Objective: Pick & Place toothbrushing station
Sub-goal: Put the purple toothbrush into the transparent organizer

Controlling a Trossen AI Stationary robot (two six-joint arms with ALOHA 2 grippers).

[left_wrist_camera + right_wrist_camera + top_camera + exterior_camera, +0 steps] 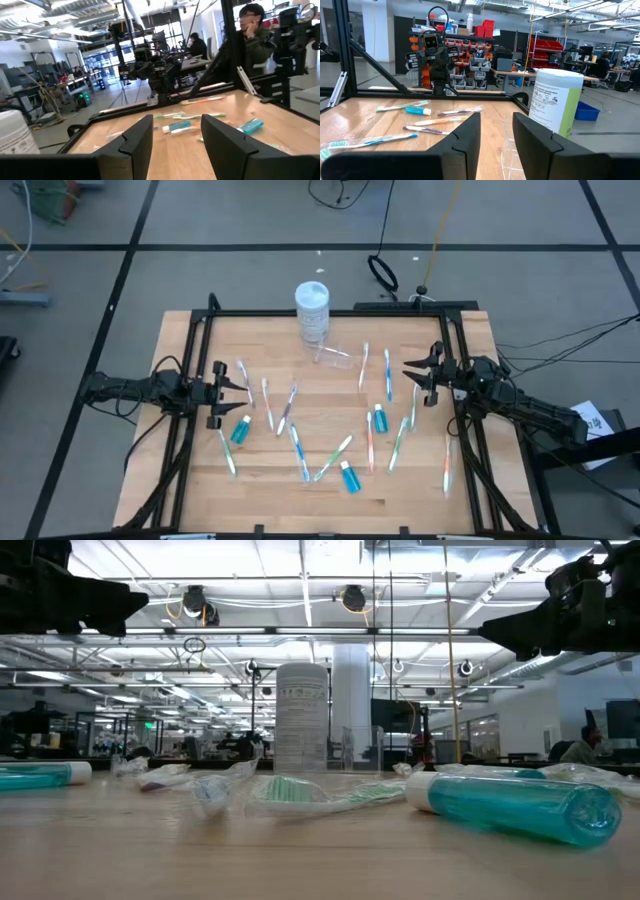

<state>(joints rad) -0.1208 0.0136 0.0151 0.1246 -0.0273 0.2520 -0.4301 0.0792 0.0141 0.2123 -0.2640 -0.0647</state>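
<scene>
Basically nothing placed yet. Toothbrushes (291, 406) and teal tubes (240, 430) lay scattered across tabletop middle; clear cup (334, 356) sat empty near far edge beside white-lidded jar (312, 309). Left gripper (238, 389) hovered at left edge, right gripper (413, 368) at right edge, both jaws parted, holding nothing. All picks remained.

Rear centre: tall white jar with white lid (312, 308) on wooden table (190, 340).
Just in front: small clear plastic cup (334, 356).
Middle: slim pastel-handled toothbrushes (287, 408), small teal white-capped tubes (349, 476) scattered between both arms.
</scene>
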